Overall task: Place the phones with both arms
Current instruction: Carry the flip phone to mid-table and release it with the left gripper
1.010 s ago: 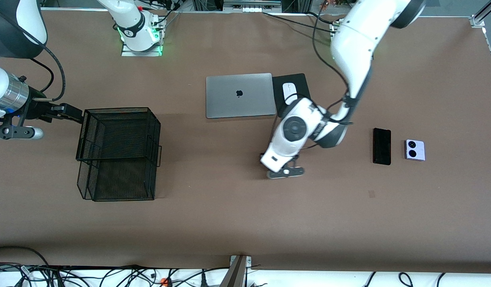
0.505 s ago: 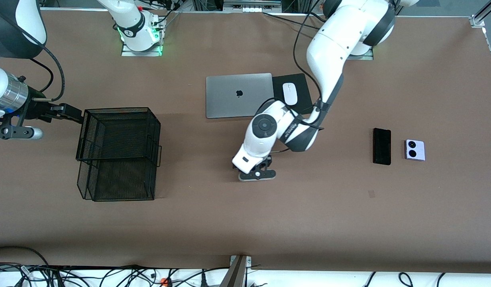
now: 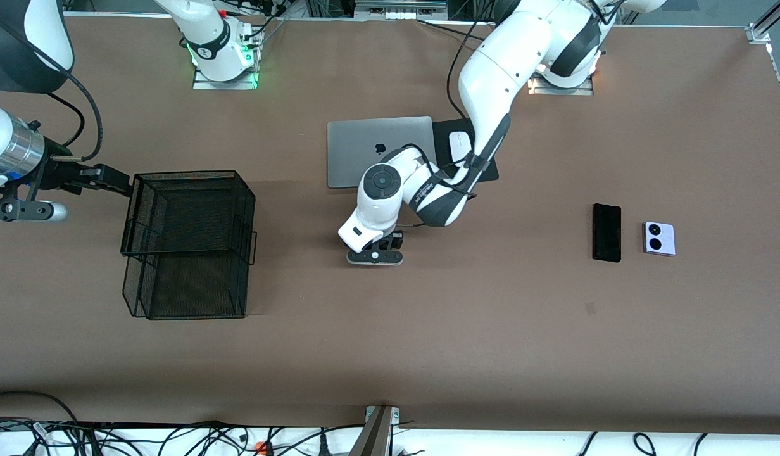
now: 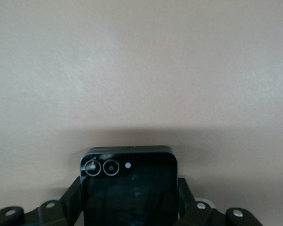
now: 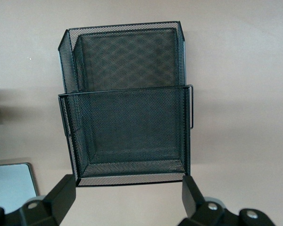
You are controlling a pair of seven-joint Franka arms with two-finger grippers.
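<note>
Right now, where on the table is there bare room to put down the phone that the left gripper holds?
The left gripper is shut on the folded black phone over bare tabletop between the mesh basket and the black slab phone. The wide strip nearer the camera is also bare. It is crowded around the laptop, mouse and lavender phone.

This is a robotics lab. Two big white jointed arms (image 3: 491, 82) are bolted by metal base plates (image 3: 225, 79) along one edge of a wide counter (image 3: 428, 342) covered in plain brown sheeting, one base lit green. Bundles of loose black cables (image 3: 175, 437) and power strips trail along the counter's edge nearest the front camera, aluminium framing (image 3: 767, 25) shows at one corner, and the few things set out, such as a closed grey laptop (image 3: 364, 152) and a black wire basket (image 3: 187, 244), lie spaced like test props.
</note>
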